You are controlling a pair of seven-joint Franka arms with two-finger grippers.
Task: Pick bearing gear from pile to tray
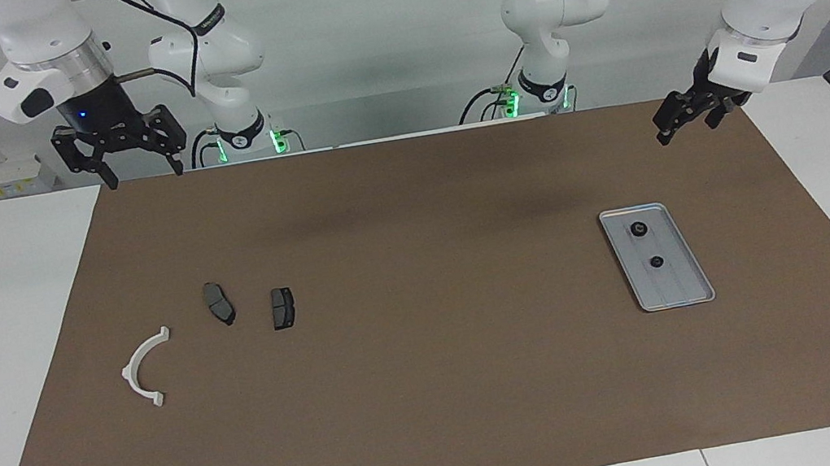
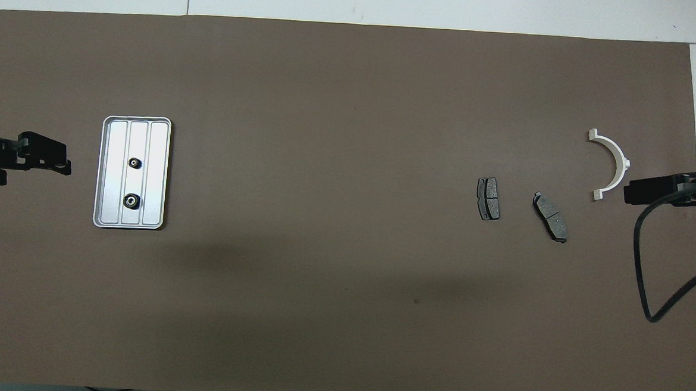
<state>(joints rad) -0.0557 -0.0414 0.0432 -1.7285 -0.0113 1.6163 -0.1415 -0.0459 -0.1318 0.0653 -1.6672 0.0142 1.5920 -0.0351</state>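
Both views are evenly and brightly lit from above. Soft, diffuse shadows are cast on the brown mat [image 1: 439,394] below the raised arms. The tray [image 2: 158,173] is slightly glared. Focus is sharp throughout.
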